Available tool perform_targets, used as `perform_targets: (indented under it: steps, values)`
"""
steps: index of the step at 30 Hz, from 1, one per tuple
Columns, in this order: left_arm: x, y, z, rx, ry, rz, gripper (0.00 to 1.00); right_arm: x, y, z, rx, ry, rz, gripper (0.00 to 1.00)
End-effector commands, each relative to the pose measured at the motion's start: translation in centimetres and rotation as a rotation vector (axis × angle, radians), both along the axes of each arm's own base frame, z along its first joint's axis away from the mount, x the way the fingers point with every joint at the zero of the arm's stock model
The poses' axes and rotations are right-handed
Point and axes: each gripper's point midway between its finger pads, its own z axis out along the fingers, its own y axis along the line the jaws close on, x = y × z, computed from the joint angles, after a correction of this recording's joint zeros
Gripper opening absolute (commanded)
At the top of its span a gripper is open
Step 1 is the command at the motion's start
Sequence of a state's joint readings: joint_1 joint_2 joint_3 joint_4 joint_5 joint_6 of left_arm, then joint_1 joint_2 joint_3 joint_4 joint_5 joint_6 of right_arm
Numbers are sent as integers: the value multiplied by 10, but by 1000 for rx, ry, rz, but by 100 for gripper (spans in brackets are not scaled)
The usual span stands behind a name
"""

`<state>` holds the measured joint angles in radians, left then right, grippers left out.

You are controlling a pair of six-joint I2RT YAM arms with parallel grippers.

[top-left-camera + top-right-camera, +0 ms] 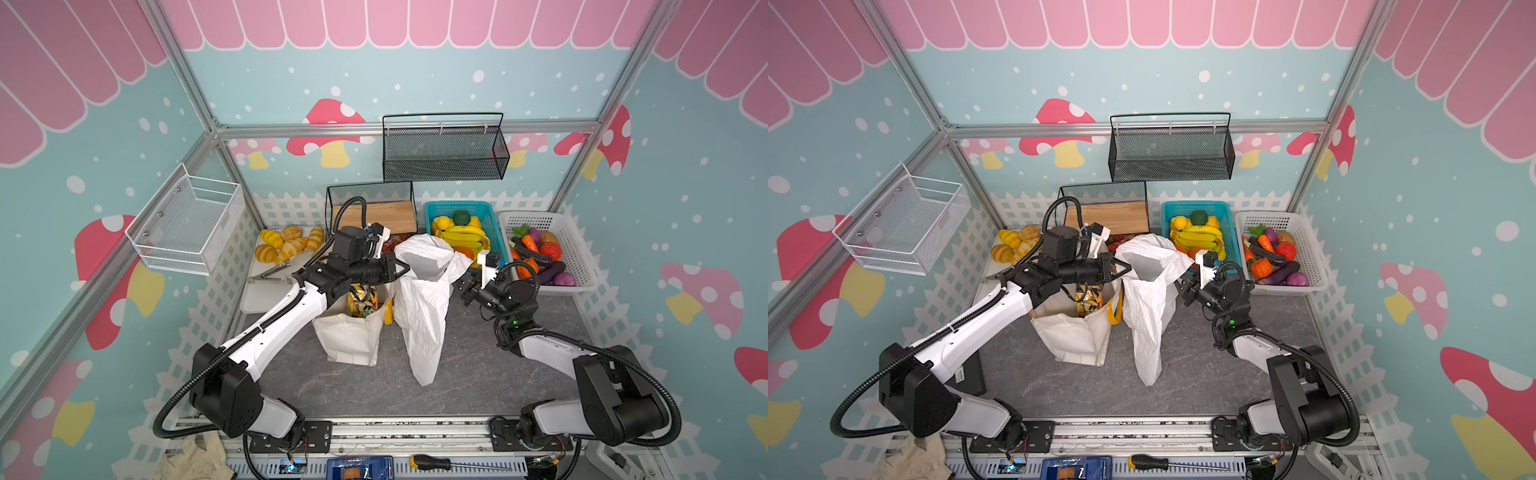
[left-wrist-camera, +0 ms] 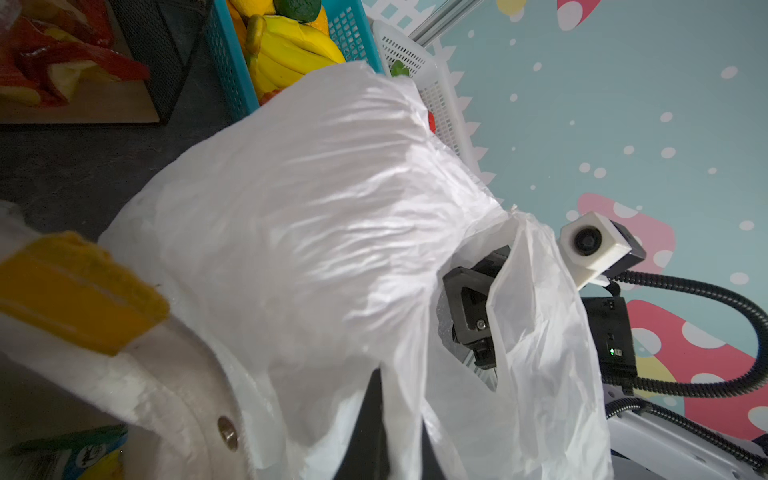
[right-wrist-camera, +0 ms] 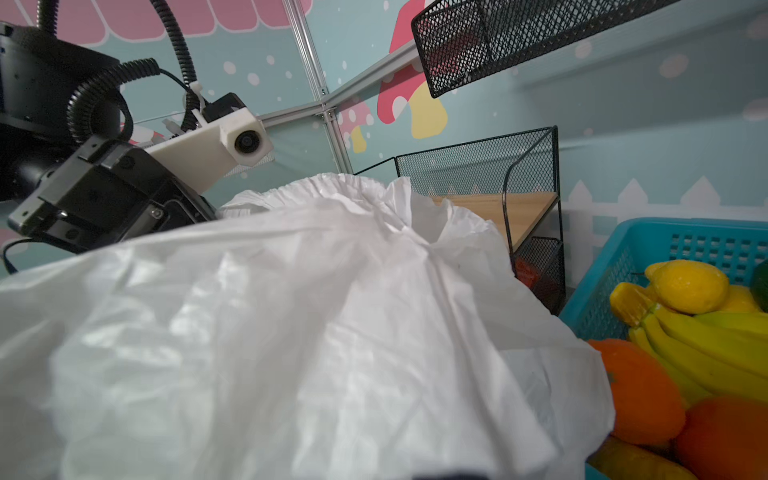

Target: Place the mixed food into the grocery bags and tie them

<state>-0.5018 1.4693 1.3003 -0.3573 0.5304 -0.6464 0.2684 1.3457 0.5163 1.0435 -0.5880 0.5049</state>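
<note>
Tabletop (image 1: 478, 374), arms (image 1: 282, 324) (image 1: 552, 349) outstretched toward white bag (image 1: 424, 316)

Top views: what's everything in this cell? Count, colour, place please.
plastic bag: one, white, table centre, mouth open
canvas tote: one, cream, left of the bag
snack packets: several, gold-black, inside tote
bread rolls: about six, golden, far-left tray
fruit basket: one, teal, back
vegetable basket: one, white, back right
mesh shelf: one, black, back wall
wire basket: one, white, left wall
left hand: black, shut on bag rim
right hand: black, at opposite rim, jaws hidden
</note>
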Motion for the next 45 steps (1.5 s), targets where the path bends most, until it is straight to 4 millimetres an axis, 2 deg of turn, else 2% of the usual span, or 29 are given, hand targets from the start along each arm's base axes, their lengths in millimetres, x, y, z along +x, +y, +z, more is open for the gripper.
perform_targets:
  steps: [1,5,7,11,15,19,22,23,26,30,34,38,42,45]
  values:
    - [1,12,10,29,-39,24,0,-5,-10,26,-66,-31,-60,9]
    - [10,35,1,169,-71,108,0,-22,-43,19,-217,94,-232,0]
    - [15,43,-5,229,-79,136,0,-37,-54,21,-255,124,-271,0]
    - [22,58,-9,336,-96,178,0,-62,-62,22,-304,173,-267,0]
    - [33,77,-6,401,-131,246,0,-75,-72,20,-372,226,-290,0]
    - [41,84,-2,395,-126,264,0,-94,-61,8,-371,255,-193,0]
    - [44,77,2,366,-118,238,0,-116,-35,-5,-334,273,11,0]
    - [43,71,3,348,-110,213,0,-124,-26,-8,-316,279,86,3]
    - [38,56,5,304,-75,135,0,-136,-14,4,-274,249,190,26]
    - [25,50,4,296,-29,63,0,-128,-29,39,-291,167,57,53]
    - [17,54,-2,280,15,51,0,-105,-56,53,-352,205,-149,67]
    - [15,53,-10,282,35,40,0,-78,-88,64,-384,248,-354,72]
    - [17,54,-13,295,30,40,0,-56,-118,82,-355,261,-514,75]
    - [16,52,-15,290,33,32,0,-40,-142,88,-336,256,-637,79]
